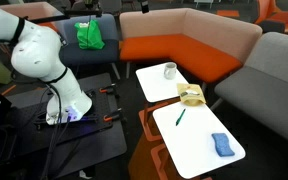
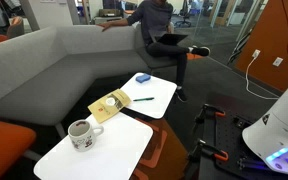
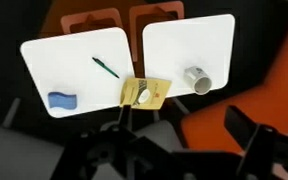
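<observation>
My gripper [image 3: 181, 126] is open and empty, seen as dark fingers [image 3: 124, 118] at the bottom of the wrist view, high above two white side tables [image 3: 184, 35]. One table holds a white mug [image 3: 196, 78], also seen in both exterior views [image 1: 170, 70] [image 2: 81, 133]. A yellow snack packet [image 3: 144, 93] [image 1: 191, 96] bridges the gap between the tables and lies nearest the gripper. The other table [image 1: 196, 148] carries a green pen [image 3: 105, 67] [image 1: 180, 116] and a blue sponge [image 3: 63, 100] [image 1: 222, 145]. The white arm [image 1: 39, 55] shows in an exterior view; its gripper is out of frame there.
An orange sofa [image 1: 179, 50] and a grey sofa [image 1: 274, 80] wrap around the tables. A green bag [image 1: 89, 35] lies on a dark chair at the back. A person [image 2: 159, 25] sits on the far sofa. The robot's base [image 2: 279, 130] stands on a dark platform.
</observation>
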### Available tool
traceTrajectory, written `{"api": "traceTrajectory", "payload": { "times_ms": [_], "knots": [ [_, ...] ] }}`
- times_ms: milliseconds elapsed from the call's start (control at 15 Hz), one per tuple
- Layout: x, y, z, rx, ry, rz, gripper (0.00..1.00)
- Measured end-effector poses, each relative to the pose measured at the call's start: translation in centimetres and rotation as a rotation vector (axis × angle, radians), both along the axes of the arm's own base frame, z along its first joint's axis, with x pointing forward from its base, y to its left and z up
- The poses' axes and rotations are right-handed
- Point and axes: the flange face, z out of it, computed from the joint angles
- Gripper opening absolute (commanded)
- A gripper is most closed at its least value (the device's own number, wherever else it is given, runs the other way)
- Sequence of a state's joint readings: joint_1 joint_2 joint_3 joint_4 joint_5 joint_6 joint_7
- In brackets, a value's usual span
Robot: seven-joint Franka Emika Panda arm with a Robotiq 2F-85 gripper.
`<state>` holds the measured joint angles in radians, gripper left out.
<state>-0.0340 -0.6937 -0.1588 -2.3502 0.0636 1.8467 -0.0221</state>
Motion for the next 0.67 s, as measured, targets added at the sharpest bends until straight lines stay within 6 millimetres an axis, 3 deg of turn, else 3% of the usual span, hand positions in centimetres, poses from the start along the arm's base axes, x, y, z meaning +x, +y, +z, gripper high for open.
{"api": "traceTrajectory", "payload": {
  "times_ms": [667],
  "knots": [
    [0.46,0.29,-0.42,-0.001,0.007,0.001,1.0]
  ]
}}
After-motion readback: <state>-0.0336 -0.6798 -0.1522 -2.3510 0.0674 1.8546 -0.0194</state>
